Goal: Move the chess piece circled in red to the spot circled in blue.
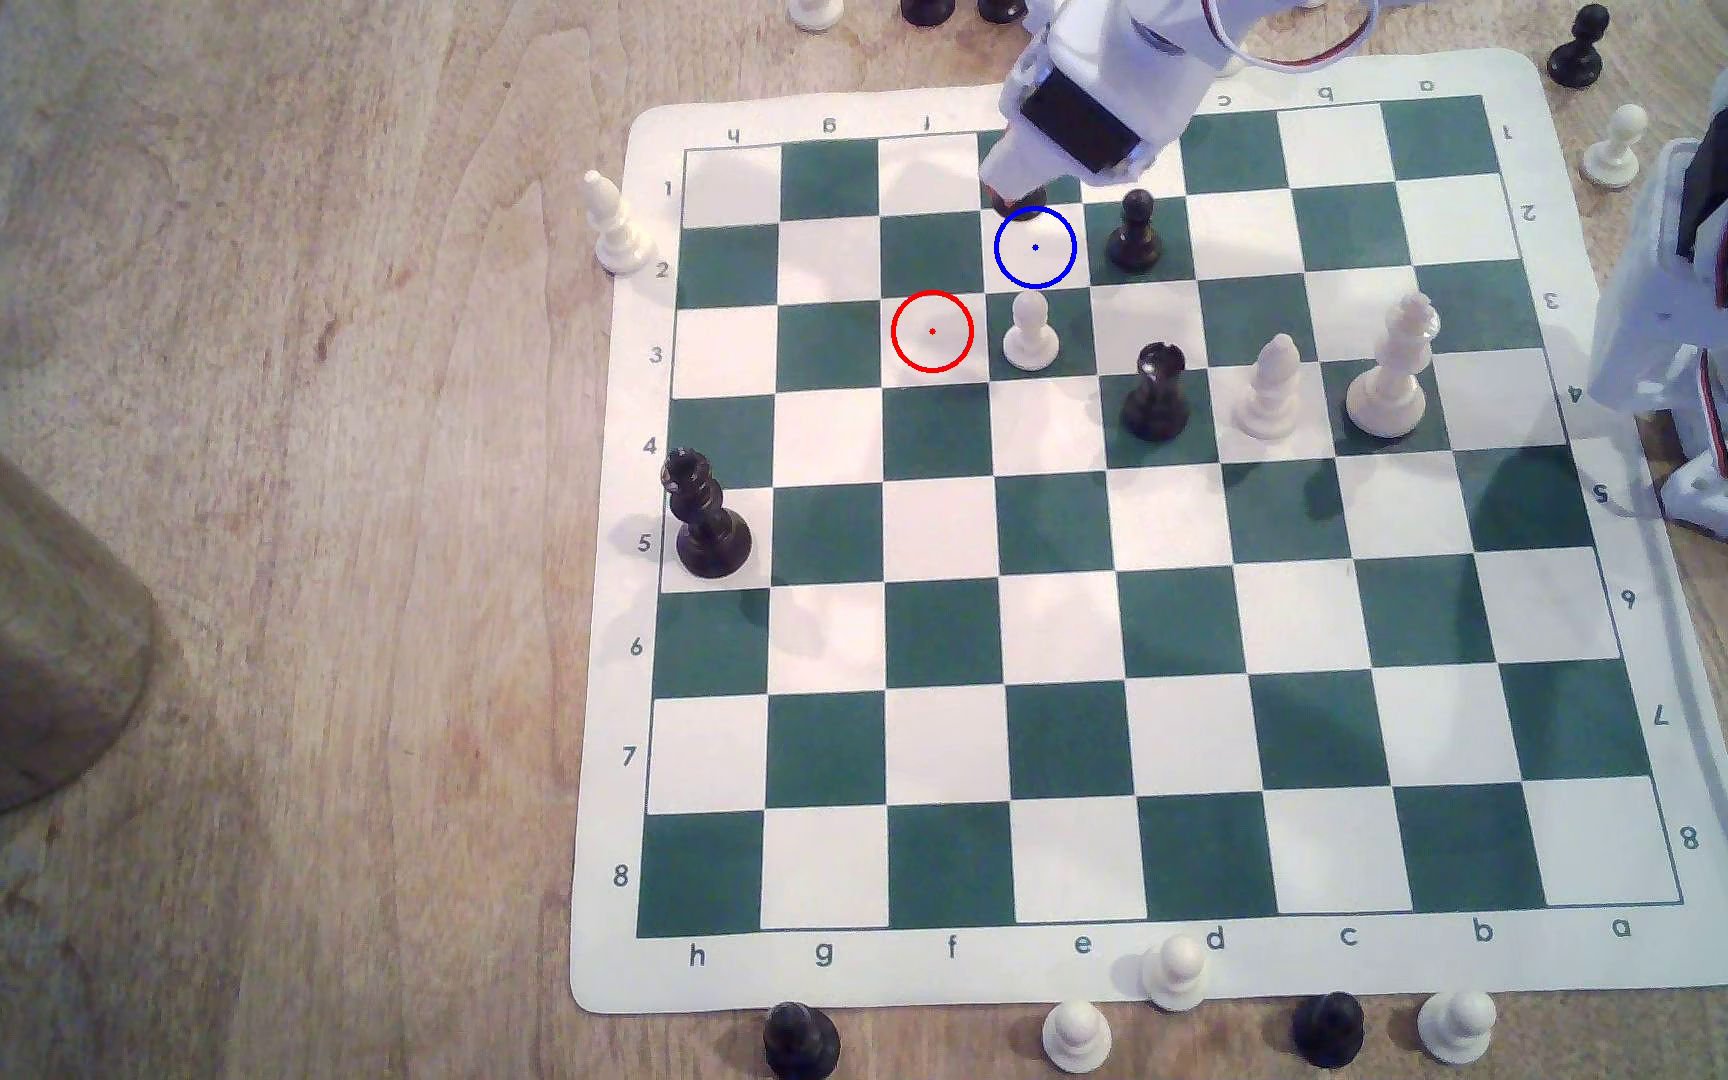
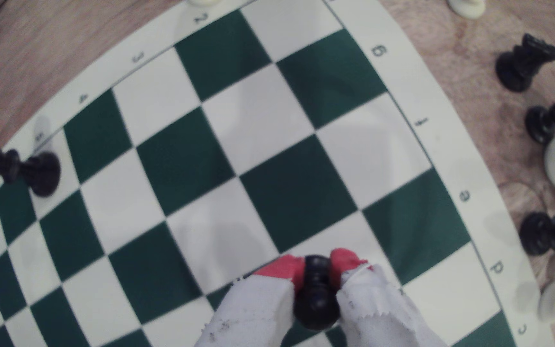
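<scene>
I have the black pawn (image 2: 316, 293) pinched between the red-tipped fingers (image 2: 284, 268), which are closed snugly on its neck and head; the gripper (image 2: 316, 267) has nothing else in it. In the exterior view the arm's white wrist covers most of the piece, with only a dark sliver of it (image 1: 1016, 197) peeking out just beyond the blue-ringed square (image 1: 1035, 247). I cannot tell from either view whether its base is touching the chess mat (image 1: 1670, 966) or hanging just above it. The red ring (image 1: 932, 331) sits on a bare white square, so the pickup looks done and what remains, I judge, is a short carry and set-down.

The pawn looks light, rigid and glossy, so I expect it to be slippery and quick to twist if the hold slackens. The neck under the ball head is the sensible place to hold: the head stops it sliding down. The flared base should stand steadily if it goes down flat.

Another black pawn (image 1: 1136, 234) stands one square towards the exterior view's right, and a white pawn (image 1: 1030, 330) is just beside the target, so I would lower straight down.
</scene>
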